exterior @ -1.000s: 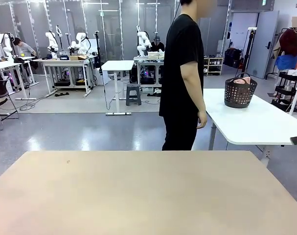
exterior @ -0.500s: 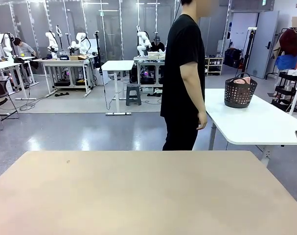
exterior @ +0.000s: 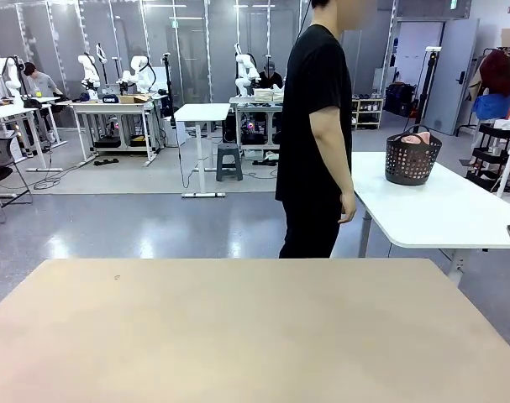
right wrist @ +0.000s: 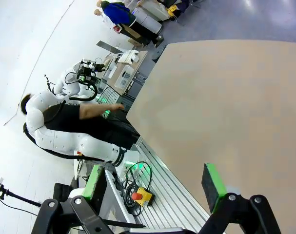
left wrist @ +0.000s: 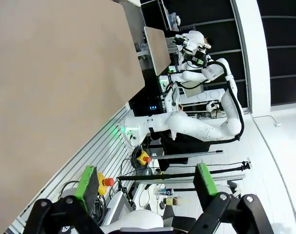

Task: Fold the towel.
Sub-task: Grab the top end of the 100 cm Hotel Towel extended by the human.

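Head count across both worktops
Two pincers, the left pincer (left wrist: 145,179) and the right pincer (right wrist: 153,184), each with two green pads; one beige worktop (exterior: 238,336); one person (exterior: 315,126) at twelve o'clock; one white worktop (exterior: 444,214) at two o'clock, bearing one dark basket (exterior: 412,161) with one pink towel (exterior: 412,138) inside.

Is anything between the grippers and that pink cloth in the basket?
Yes. The pink cloth sits inside the dark basket on the white table, beyond the tan table; the basket's wall and a floor gap lie between.

A person (exterior: 315,126) stands beyond the tan table (exterior: 238,336); a dark, perhaps plastic, basket (exterior: 412,161) sits on a white table (exterior: 444,214).
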Action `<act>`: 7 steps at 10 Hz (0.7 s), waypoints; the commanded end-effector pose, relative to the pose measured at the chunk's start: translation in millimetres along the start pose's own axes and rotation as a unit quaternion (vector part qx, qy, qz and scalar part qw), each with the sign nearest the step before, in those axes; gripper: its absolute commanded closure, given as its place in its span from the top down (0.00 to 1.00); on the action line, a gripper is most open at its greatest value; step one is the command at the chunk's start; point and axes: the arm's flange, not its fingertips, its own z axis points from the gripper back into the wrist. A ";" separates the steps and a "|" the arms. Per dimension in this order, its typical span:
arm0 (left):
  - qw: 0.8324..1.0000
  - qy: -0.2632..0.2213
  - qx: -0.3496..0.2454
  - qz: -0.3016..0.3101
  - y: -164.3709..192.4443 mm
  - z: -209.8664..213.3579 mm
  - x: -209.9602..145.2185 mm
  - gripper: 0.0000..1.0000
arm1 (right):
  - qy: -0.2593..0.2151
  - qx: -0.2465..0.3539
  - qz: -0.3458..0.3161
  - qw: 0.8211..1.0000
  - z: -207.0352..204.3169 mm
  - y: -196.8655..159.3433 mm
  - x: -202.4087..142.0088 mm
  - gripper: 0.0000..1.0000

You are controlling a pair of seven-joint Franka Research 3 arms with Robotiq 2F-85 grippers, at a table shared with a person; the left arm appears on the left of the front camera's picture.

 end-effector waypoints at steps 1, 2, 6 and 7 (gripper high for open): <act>1.000 0.002 -0.003 -0.003 0.3 1.4 -1.2 1.00 | -0.002 0.006 0.002 1.000 -0.2 1.3 1.0 1.00; 1.000 0.002 -0.003 -0.003 0.3 1.4 -1.2 1.00 | -0.002 0.006 0.002 1.000 -0.2 1.3 1.0 1.00; 1.000 0.002 -0.003 -0.003 0.3 1.4 -1.2 1.00 | -0.002 0.006 0.002 1.000 -0.2 1.3 1.0 1.00; 1.000 0.002 -0.003 -0.003 0.3 1.4 -1.2 1.00 | -0.002 0.006 0.002 1.000 -0.2 1.3 1.0 1.00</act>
